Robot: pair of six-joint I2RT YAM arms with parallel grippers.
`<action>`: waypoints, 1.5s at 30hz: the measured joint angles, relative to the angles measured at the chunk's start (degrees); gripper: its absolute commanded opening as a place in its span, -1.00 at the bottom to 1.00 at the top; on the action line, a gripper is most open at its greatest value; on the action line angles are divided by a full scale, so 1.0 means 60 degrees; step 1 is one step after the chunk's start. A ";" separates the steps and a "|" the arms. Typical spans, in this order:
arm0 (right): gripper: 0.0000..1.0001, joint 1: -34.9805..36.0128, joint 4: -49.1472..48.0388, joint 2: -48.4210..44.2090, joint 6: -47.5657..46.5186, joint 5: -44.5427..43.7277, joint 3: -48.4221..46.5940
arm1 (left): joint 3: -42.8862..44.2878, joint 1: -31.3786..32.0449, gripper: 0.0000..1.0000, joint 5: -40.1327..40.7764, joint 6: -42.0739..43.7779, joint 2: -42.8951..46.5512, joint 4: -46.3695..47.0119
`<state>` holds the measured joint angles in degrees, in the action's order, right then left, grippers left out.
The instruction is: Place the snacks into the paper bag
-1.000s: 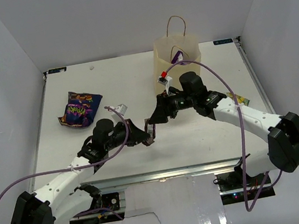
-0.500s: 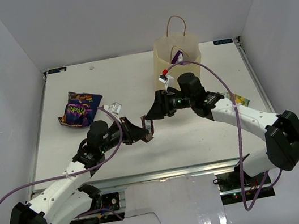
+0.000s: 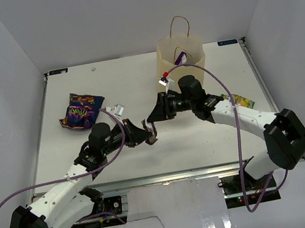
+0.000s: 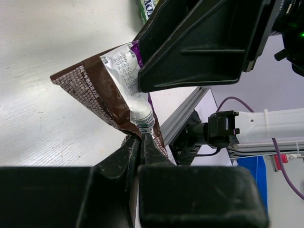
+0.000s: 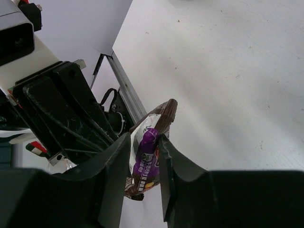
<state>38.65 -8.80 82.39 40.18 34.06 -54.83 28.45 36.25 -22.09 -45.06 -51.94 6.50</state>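
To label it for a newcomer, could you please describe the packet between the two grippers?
On the white table, look to the middle. There the left gripper pinches a small brown packet, while the right gripper straddles its other end. Unlike the larger dark blue-purple bag lying flat to the left, it is brown with a silver seam.

Crinkly, glossy brown foil with a silvery seal on the small brown packet (image 4: 95, 92), matt black plastic on the left gripper (image 4: 141, 138) and right gripper (image 5: 144, 142), matt tan kraft on the paper bag (image 3: 192, 56), smooth matt white on the table (image 5: 228, 71).
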 measured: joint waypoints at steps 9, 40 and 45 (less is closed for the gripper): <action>-0.85 0.0007 -0.0102 0.0146 -0.0153 0.0149 -0.0084 | 0.0000 0.0000 -0.32 -0.0193 -0.0055 0.0149 0.0208; -0.85 -0.4528 0.0142 0.1552 -0.4801 0.1410 -0.8011 | 0.0306 0.0000 0.50 0.2856 0.0484 0.4003 -0.3949; -0.74 -0.4714 0.0765 0.2313 -0.6317 0.0586 -0.8021 | 0.0277 0.0000 0.51 0.2973 0.0393 0.3810 -0.4080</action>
<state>10.37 -4.21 96.27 2.28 37.58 -102.96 30.11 36.25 -4.25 -42.70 -29.08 -17.98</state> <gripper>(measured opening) 0.104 0.755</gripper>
